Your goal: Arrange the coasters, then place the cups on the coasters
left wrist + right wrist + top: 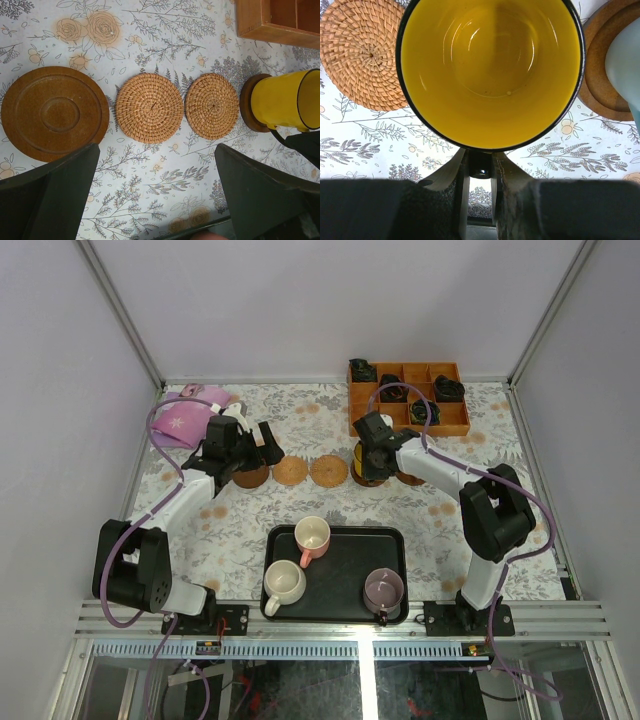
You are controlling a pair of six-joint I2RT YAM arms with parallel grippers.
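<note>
- Status: right tool (480, 166) is clenched on the handle of the yellow cup (490, 70). The cup stands over a dark coaster (246, 107) in the row beyond the tray (345, 570). Whether its base is touching the coaster cannot be confirmed.
- Left tool (157, 192) is released, jaws wide, hovering over the unfilled part of that row: wooden coaster (55, 114), wicker coaster (150, 107), second wicker coaster (212, 106).
- Blue cup (625, 65) rests on the end coaster (600, 87), just beside the yellow cup, beyond the tray's right side.
- Pink cup (312, 535), cream cup (284, 583) and mauve cup (383, 589) wait on the tray.
- Risk: if the cup is let go before it is seated, it could drop, rock or tip.
- Risk: fingers catching the handle on withdrawal would drag the cup off centre or into the blue cup.
- Risk: light coasters may skid on the tabletop (240, 530) if nudged, which would spoil the row.
- Risk: the arms work close together, so a reach back to the tray could make them collide.
</note>
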